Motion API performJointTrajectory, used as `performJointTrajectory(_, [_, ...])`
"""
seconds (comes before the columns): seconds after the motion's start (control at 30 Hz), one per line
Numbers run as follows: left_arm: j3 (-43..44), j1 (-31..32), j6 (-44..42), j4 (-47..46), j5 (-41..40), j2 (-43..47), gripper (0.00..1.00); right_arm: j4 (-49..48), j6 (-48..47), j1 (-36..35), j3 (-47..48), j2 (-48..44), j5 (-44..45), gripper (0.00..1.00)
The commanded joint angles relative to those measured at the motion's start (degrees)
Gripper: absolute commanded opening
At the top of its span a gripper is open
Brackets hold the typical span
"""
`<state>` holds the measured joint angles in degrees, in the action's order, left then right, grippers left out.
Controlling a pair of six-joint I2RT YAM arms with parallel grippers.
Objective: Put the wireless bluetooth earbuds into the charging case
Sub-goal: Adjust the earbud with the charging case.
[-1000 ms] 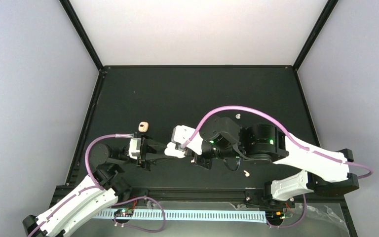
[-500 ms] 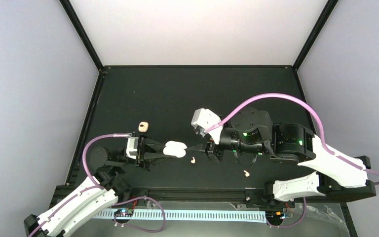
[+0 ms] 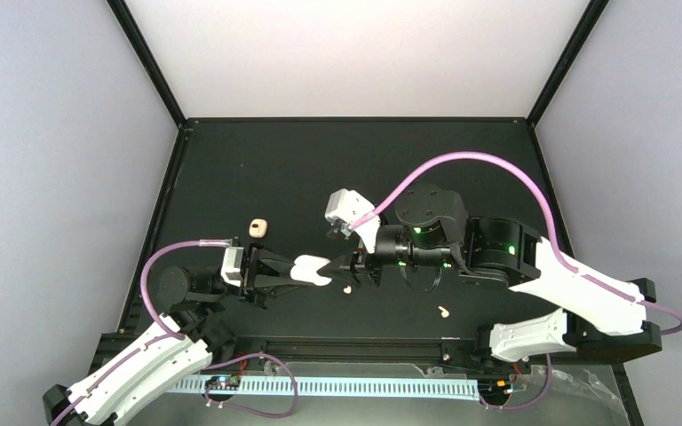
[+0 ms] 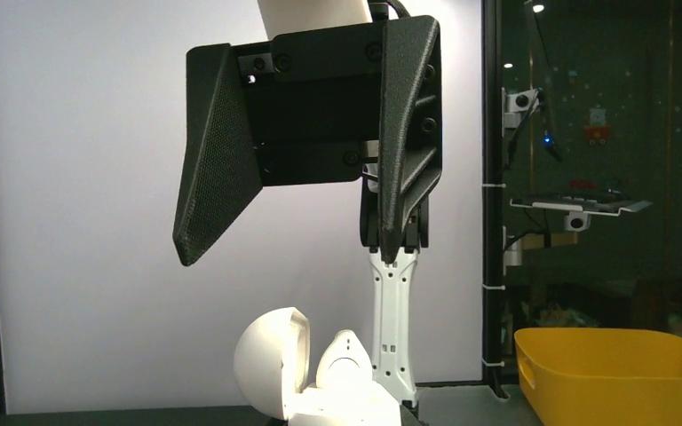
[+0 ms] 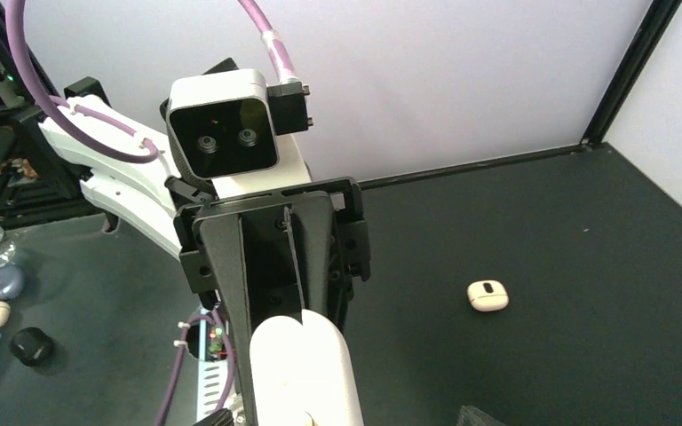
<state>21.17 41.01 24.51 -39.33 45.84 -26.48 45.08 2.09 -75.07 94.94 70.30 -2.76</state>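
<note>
The charging case (image 3: 313,269) is clamped at its left end in my left hand (image 3: 293,270), over the near-centre of the worktop (image 3: 320,169). The lid (image 4: 271,359) stands hinged open. My right hand (image 3: 348,264) faces the case from the right, just beside it, with its fingers spread wide and nothing between them. The first earbud (image 3: 347,289) lies on the worktop just on the near side of the gap between my two hands. The second earbud (image 3: 444,311) lies further right, well apart from the case, near the front edge. A peach-tan lump (image 3: 258,228) rests on the worktop beyond my left hand, apart from the case.
</note>
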Motion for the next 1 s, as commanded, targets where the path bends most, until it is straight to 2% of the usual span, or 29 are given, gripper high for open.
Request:
performJointTrajectory(0.0, [0.9, 0.4, 1.1, -3.4, 1.7, -0.7, 0.02, -1.3, 1.3, 0.5, -0.2, 1.1, -2.7, 0.64])
performJointTrajectory(0.8, [2.0, 0.5, 0.3, -1.6, 2.9, 0.4, 0.02, 1.0, 3.4, 3.3, -1.4, 3.3, 1.3, 0.62])
performJointTrajectory(0.97, [1.7, 0.5, -1.0, 0.5, 2.1, 0.8, 0.02, -1.5, 3.1, 3.2, -2.2, 0.4, -1.5, 0.65])
